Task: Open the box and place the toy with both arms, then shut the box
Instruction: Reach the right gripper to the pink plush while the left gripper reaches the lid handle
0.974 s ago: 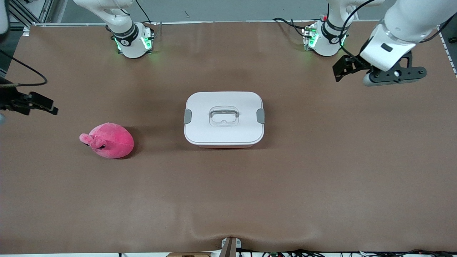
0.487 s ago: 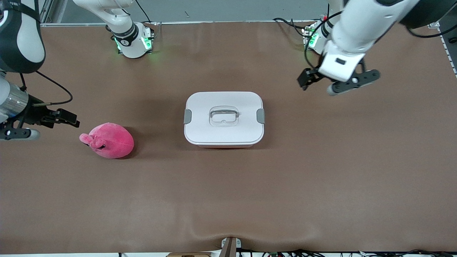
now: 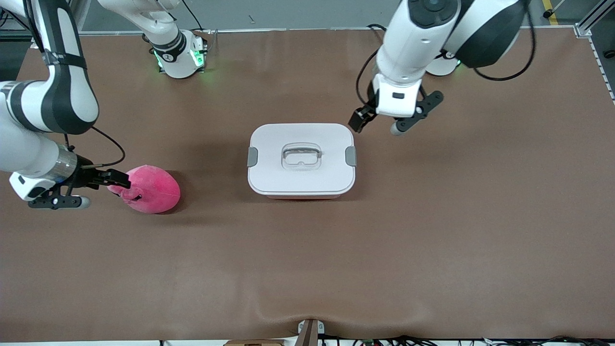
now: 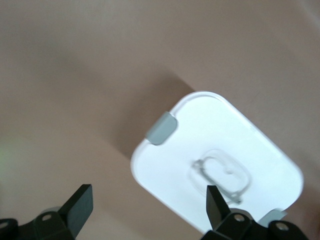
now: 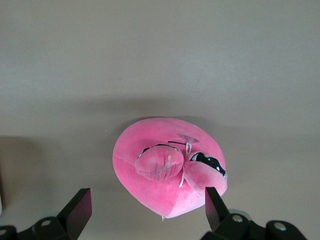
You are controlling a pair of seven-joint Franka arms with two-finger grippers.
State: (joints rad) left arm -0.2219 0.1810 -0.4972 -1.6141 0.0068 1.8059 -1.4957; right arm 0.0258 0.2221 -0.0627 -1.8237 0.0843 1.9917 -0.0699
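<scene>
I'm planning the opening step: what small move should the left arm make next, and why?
Probably lower the open left gripper toward the handle in the middle of the lid. The lid is on, both clips look latched, and that gripper hangs over the box's corner. The open right gripper is still well above the toy.

box (image 3: 301, 182): white lid, grey clips, clear handle, pale pink base | toy (image 3: 153, 190): bright pink, blk/white dotted bit | table (image 3: 432, 230): brown | arms: white w/ blk bands
</scene>
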